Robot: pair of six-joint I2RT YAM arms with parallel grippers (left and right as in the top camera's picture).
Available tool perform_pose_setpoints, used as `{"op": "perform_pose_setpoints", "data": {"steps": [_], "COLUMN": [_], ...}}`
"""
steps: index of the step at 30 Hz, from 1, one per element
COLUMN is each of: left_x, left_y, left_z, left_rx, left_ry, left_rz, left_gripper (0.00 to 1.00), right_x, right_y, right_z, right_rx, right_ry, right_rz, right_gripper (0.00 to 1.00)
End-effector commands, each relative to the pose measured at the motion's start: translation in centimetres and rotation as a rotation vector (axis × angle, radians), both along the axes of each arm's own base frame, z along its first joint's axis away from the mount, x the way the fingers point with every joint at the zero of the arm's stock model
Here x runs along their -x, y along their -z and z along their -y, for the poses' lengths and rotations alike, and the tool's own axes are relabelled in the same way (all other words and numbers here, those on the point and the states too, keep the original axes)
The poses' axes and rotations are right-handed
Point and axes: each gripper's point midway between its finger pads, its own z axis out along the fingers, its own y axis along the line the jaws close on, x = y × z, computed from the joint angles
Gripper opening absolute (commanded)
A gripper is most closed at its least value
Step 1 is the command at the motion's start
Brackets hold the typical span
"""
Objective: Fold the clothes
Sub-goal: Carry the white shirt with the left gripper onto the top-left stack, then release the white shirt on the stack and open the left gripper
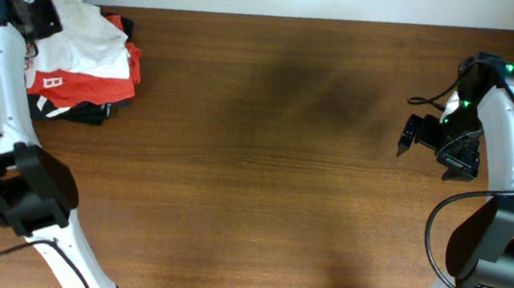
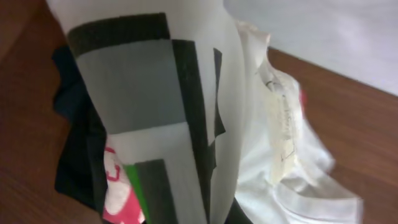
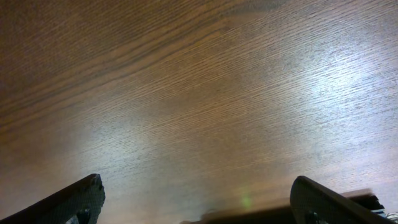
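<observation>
Opening step, seemingly: picking from a crumpled pile of white, red and black clothes [image 1: 85, 61] at the far left corner of a brown wooden tabletop [image 1: 264, 164]. No folding done yet. At the white cloth shirt [image 2: 273, 124] on top, left tool [image 1: 40, 15]; clenched nearly shut, one pale finger [image 2: 155, 112] filling the wrist view. Well apart, right tool [image 1: 421, 134] above bare wood, fingertips [image 3: 81, 199] spread wide, grasping nothing. Next, probably: lifting one garment clear, spreading it flat mid-tabletop, bringing the right tool to a second corner.

Bright glare on table [image 3: 323, 87], blurry clothes [image 2: 280, 124]
</observation>
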Motion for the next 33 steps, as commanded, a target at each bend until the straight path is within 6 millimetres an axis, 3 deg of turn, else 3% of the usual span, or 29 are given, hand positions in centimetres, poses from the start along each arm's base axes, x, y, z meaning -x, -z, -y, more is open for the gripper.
{"op": "perform_pose_setpoints", "data": {"steps": [1,2,3,4,5,6,7,10,12,14,17,18,21,23,29,33], "left_x": [-0.3,-0.2,-0.2,0.0,0.2,0.3,0.3,0.1,-0.1,-0.9,-1.6,-1.7,-1.7,-1.4,-0.5,0.6], "left_y": [4.5,5.0,5.3,5.5,5.5,5.4,5.2,3.1,0.2,-2.1,-1.8,-0.8,2.3,4.1,9.5,12.4], "left_z": [-3.6,-4.4,-5.1,-5.6,-5.9,-5.8,-5.6,-4.2,-3.1,-1.0,0.8,0.6,-0.3,-1.0,-3.2,-2.7], "left_rx": [-0.013,-0.017,-0.017,-0.016,-0.014,-0.007,0.006,0.088,0.146,0.179,0.176,0.157,0.103,0.084,-0.005,0.021], "left_ry": [-0.078,-0.093,-0.105,-0.115,-0.119,-0.117,-0.111,-0.121,-0.149,-0.083,-0.054,-0.069,-0.122,-0.147,-0.218,-0.212], "left_rz": [-0.056,-0.059,-0.056,-0.059,-0.059,-0.061,-0.057,0.01,0.089,0.153,0.145,0.122,0.048,0.002,-0.136,-0.228], "left_gripper": [0.11,0.15,0.36,0.77,0.92,0.99,0.99,0.99,0.9,0.55,0.08,0.04,0.06,0.16,0.15,0.15], "right_x": [-0.1,-0.1,-0.1,-0.1,-0.1,-0.1,-0.1,-0.1,-0.1,-0.1,-0.1,-0.1,-0.1,-0.1,-0.1,-0.1], "right_y": [-0.4,-0.4,-0.4,-0.4,-0.4,-0.4,-0.4,-0.4,-0.4,-0.4,-0.4,-0.4,-0.4,-0.4,-0.4,-0.4], "right_z": [-0.1,-0.1,-0.1,-0.1,-0.1,-0.1,-0.1,-0.1,-0.1,-0.1,-0.1,-0.1,-0.1,-0.1,-0.1,-0.1], "right_rx": [-0.002,-0.002,-0.001,-0.001,-0.001,-0.002,-0.001,-0.001,-0.002,-0.001,-0.001,-0.001,-0.002,-0.001,-0.001,-0.001], "right_ry": [0.007,0.007,0.007,0.007,0.007,0.007,0.007,0.007,0.007,0.007,0.007,0.007,0.007,0.007,0.007,0.007], "right_rz": [0.013,0.013,0.013,0.013,0.013,0.013,0.013,0.013,0.013,0.013,0.013,0.013,0.013,0.013,0.013,0.013], "right_gripper": [0.99,0.99,0.99,0.99,0.99,0.99,0.99,0.99,0.99,0.99,0.99,0.99,0.99,0.99,0.99,0.99]}}
